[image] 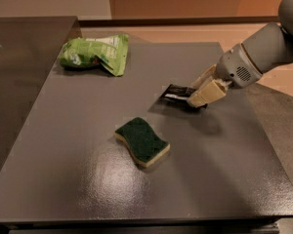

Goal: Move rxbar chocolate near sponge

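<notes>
1. Three objects share a dark grey tabletop (pixel 58 179). Nearest the camera is the sponge (pixel 142 141), lying flat with its dark green scouring face up and its pale yellow foam showing along the near edge (wavy outline, set on a diagonal).
2. Beyond the sponge and to its right, with bare tabletop between them, is the rxbar chocolate (pixel 175 93). It is a small black wrapper with pale lettering, and its free left end points toward the middle of the table. A dark shadow sits under it and just in front of it (whether it touches the surface or hangs slightly clear, I cannot tell).
3. The gripper (pixel 201 97) is at the bar's right end. Its two beige fingers (pixel 211 90) are pinched together on that end of the wrapper.
4. A grey wrist and arm (pixel 263 50) reach in from the right edge of the view, sloping down toward the gripper.
5. Farthest back on the table, toward its left rear corner, lies a crumpled bright green snack bag (pixel 95 52). It is well apart from both the bar and the sponge.
</notes>
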Available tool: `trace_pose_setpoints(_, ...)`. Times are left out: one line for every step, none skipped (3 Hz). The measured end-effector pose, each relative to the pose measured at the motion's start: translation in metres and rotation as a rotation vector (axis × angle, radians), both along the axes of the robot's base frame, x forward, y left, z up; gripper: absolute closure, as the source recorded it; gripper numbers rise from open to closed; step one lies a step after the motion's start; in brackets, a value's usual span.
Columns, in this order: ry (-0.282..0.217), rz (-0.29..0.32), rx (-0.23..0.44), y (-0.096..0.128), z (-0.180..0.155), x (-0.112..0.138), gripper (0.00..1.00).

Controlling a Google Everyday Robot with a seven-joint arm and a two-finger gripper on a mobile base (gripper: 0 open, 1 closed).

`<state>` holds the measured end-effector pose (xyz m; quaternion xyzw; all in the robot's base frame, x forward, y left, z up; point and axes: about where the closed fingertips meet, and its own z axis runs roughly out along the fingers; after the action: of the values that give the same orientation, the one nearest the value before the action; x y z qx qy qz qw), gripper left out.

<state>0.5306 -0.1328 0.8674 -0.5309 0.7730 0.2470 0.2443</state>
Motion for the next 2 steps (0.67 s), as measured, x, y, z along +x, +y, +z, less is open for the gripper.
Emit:
trace_pose_setpoints(0.01,0.052,0.023,0.011,-0.01,-0.023,1.0)
trace_pose_setpoints(0.012,0.102,0.052,0.022,-0.017,-0.042,1.0)
